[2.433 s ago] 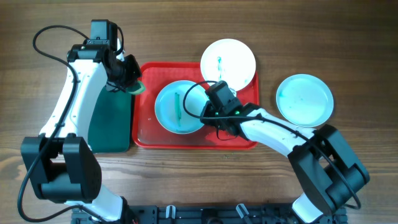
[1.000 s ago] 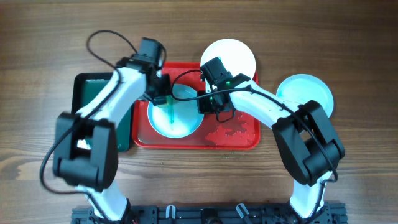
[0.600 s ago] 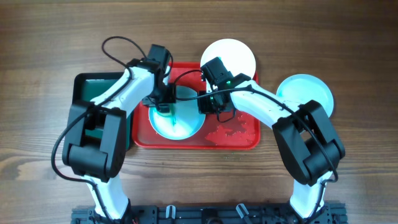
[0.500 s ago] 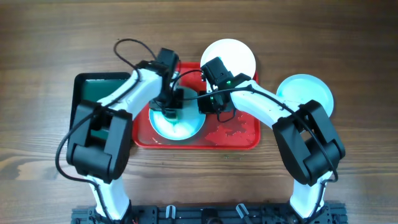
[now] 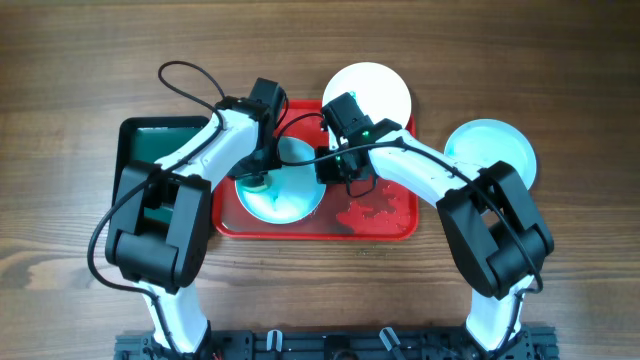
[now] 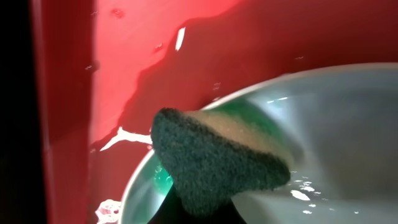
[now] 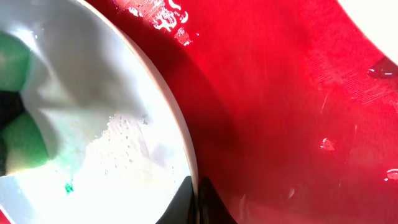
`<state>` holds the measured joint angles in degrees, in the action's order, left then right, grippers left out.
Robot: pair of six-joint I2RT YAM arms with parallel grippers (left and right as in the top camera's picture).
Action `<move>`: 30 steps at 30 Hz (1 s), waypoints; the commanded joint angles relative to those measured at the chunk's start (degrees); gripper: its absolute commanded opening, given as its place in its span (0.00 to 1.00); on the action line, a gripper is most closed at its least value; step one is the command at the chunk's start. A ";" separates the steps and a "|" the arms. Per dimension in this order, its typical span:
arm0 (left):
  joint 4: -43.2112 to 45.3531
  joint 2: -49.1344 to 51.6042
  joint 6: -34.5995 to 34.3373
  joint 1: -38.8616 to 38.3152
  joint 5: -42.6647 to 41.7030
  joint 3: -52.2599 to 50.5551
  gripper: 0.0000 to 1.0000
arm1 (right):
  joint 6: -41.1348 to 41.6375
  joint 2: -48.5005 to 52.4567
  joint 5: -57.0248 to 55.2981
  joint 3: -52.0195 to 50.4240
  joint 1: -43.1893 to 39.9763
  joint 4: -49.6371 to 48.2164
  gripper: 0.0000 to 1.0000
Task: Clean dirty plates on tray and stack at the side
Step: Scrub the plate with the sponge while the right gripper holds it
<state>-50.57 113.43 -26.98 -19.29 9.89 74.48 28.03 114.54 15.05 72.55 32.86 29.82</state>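
Red tray (image 5: 395, 222) sits mid-table (image 5: 560, 60) with a dark green tray (image 5: 135, 150) just beside it on the left. Middle plate (image 5: 300, 195) lies inside the red tray, left half. Left gripper (image 5: 255, 182) is down on that plate's left edge, pressed together on a sponge (image 6: 217, 162). In the left wrist view the sponge's dark scrub face is toward the camera with a tan layer behind it, and it lies on the plate rim where the plate meets the tray floor. There is a green smear (image 6: 163, 177) on the plate just under the sponge, and water streaks on the tray floor beside it. Right gripper (image 5: 332, 170) is at the plate's right edge. In the right wrist view its tips (image 7: 196, 202) are closed thin on the rim, pinching the middle plate (image 7: 93, 124). The plate surface there is wet, with droplets and a small green speck (image 7: 67, 186), and the green sponge shows at the far left of that view. The red tray floor to the right of the plate has water drops (image 7: 326, 144). Far plate (image 5: 375, 88) rests over the tray's far right corner, partly past the rim, with its near edge under the right arm. Right plate (image 5: 495, 155) lies on the table right of the red tray, not touching it, face up with a bluish tint. Cannot tell whether the far plate is streaked.
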 commanded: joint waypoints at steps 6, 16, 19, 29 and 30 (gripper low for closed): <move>-4.85 2.62 17.16 -1.40 -22.97 -1.20 0.04 | -1.05 1.51 4.61 0.83 -2.51 0.33 0.04; 8.83 2.64 10.60 -7.04 -10.43 -1.40 0.04 | -1.70 1.64 6.71 0.83 -2.51 0.22 0.04; 10.21 2.64 1.75 -7.08 0.31 -1.40 0.04 | -1.42 1.75 6.71 0.83 -2.54 0.20 0.04; 1.88 2.64 -10.01 -7.13 11.06 -1.40 0.04 | -2.16 4.68 15.30 0.81 -4.59 0.13 0.04; 2.01 2.64 -5.38 -7.13 6.36 -1.40 0.04 | -2.12 4.68 15.32 0.81 -4.61 0.00 0.04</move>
<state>-47.77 114.26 -37.17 -26.61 21.17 74.13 27.27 116.84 25.85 73.10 27.53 29.65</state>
